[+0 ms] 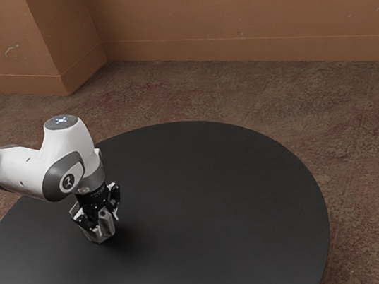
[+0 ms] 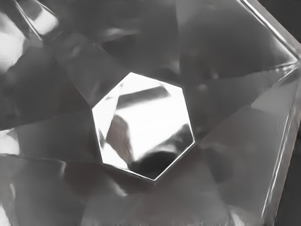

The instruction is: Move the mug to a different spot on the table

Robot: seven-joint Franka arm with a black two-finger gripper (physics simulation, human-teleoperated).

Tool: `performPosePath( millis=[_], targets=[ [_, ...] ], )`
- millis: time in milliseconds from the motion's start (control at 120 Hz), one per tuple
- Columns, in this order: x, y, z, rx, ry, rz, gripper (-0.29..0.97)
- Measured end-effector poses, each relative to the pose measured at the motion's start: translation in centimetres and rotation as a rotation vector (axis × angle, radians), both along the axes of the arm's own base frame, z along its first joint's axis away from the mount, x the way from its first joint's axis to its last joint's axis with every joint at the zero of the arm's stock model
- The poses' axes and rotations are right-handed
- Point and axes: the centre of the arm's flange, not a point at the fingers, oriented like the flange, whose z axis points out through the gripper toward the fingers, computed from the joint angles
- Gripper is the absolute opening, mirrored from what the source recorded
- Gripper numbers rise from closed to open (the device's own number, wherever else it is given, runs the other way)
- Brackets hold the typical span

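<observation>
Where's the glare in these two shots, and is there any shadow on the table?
Wrist view: strong glare on the mug, its hexagonal floor nearly white, the facets around it mirroring grey patches. Exterior view: soft, even light; the black table looks matte, no hotspot, with only a faint shadow beside the end effector.

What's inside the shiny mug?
Nothing that I can see: the wrist view looks down into the mug, showing bare silvery slanted walls and a bright six-sided bottom. In the exterior view the gripper sits over it, covering its inside.
</observation>
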Motion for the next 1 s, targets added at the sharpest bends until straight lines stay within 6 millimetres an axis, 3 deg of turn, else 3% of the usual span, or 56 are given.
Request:
performPosePath(
  millis=[833, 1000],
  targets=[
    [-0.2, 0.0, 2.9, 0.022, 0.004, -0.023, 0.08],
    [-0.2, 0.0, 4.5, 0.039, 0.001, -0.035, 0.06]
  ],
)
